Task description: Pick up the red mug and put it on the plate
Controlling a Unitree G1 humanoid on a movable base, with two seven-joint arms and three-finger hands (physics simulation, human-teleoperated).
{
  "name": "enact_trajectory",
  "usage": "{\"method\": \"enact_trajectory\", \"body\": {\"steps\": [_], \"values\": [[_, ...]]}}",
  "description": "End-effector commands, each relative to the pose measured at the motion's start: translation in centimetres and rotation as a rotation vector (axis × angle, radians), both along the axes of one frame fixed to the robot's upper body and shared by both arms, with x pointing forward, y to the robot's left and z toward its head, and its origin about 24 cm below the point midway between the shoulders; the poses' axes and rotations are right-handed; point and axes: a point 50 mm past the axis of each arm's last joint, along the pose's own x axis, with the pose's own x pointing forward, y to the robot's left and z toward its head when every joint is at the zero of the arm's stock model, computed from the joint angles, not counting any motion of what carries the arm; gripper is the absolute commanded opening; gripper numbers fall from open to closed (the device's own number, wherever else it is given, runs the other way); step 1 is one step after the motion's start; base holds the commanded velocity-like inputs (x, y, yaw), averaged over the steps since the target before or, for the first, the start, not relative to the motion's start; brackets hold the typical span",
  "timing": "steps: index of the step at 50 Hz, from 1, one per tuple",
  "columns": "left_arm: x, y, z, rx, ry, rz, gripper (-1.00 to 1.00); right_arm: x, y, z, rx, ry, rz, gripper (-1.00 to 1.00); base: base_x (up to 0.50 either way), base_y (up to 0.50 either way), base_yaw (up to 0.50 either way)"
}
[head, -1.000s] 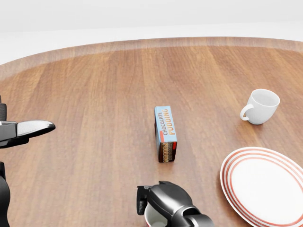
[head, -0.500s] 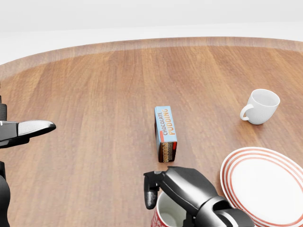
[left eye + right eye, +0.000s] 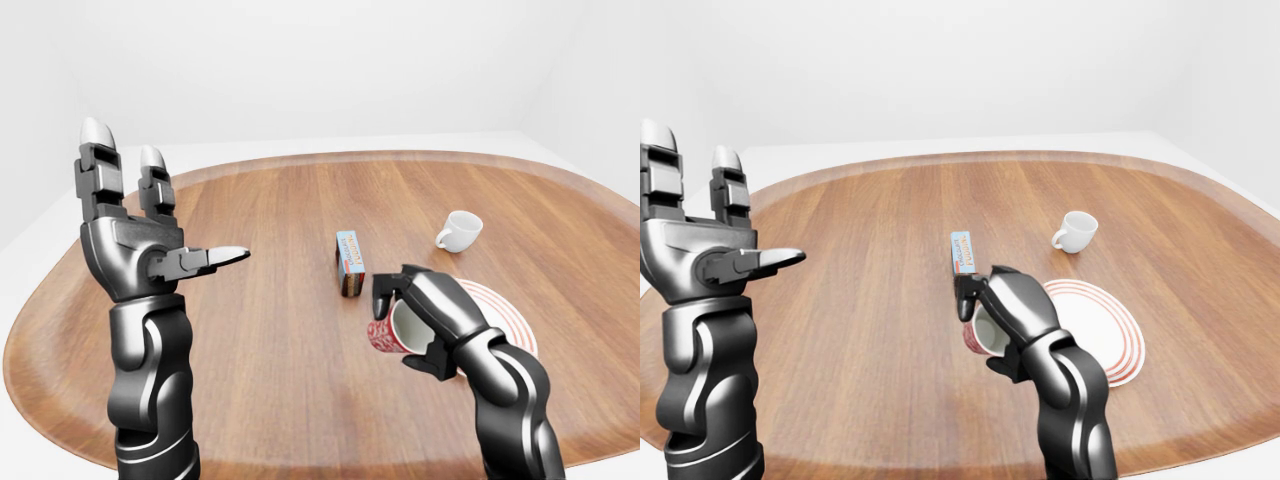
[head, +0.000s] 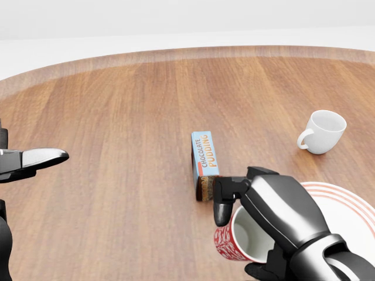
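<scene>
My right robot hand [image 4: 275,228] is clamped round the red mug [image 4: 234,241], held tilted above the worktop [image 4: 117,117] at the left edge of the plate [image 4: 345,216]. My fingers hide part of the mug. My left robot hand [image 3: 135,235] stands raised, fingers spread apart, holding nothing.

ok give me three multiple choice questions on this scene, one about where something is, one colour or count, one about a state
1. In the head view, the chocolate pudding box lies where from the white cup?
A) left
B) right
C) on it

2. What colour are the plate's rings?
A) blue
B) red
C) green

3. What is the left hand doing?
A) gripping the box
B) resting on the plate
C) raised, open, empty

A: the box sits mid-table, the cup far right.
B: red rings circle its rim.
C: the fingers are spread; the right hand holds the red mug.
</scene>
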Motion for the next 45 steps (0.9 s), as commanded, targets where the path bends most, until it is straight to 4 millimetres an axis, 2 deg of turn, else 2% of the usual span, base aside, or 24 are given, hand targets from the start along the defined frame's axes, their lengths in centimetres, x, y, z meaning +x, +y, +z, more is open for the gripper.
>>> {"method": "enact_trajectory", "body": {"steps": [1, 7, 12, 13, 23, 36, 39, 45], "values": [[0.0, 0.0, -0.1, 0.003, 0.003, 0.002, 1.00, -0.3, -3.9, 2.7, -0.040, -0.125, -0.145, -1.00, 0.00, 0.00, 0.00], [0.0, 0.0, -0.1, 0.004, 0.004, 0.001, 1.00, -0.2, -6.6, 3.6, -0.067, -0.159, -0.237, -1.00, 0.00, 0.00, 0.00], [-0.1, -0.1, 0.1, 0.003, -0.004, 0.000, 1.00, -0.1, -8.0, 4.2, -0.067, -0.172, -0.277, -1.00, 0.00, 0.00, 0.00], [-0.1, -0.1, 0.0, 0.002, -0.003, 0.000, 1.00, 0.1, -8.8, 3.8, -0.063, -0.151, -0.299, -1.00, 0.00, 0.00, 0.00], [-0.2, 0.0, 0.1, -0.002, -0.009, 0.000, 1.00, 1.6, -11.4, 1.7, -0.017, -0.020, -0.339, -1.00, 0.00, 0.00, 0.00], [-0.2, 0.1, 0.1, -0.002, -0.007, 0.003, 1.00, 2.9, -13.4, -0.2, -0.019, 0.098, -0.375, -1.00, 0.00, 0.00, 0.00], [-0.3, 0.1, 0.1, -0.002, -0.007, 0.003, 1.00, 3.2, -14.5, -1.6, -0.022, 0.174, -0.405, -1.00, 0.00, 0.00, 0.00], [-0.3, 0.2, 0.3, -0.003, -0.014, 0.006, 1.00, 3.4, -15.7, -2.4, -0.040, 0.221, -0.437, -1.00, 0.00, 0.00, 0.00]]}}
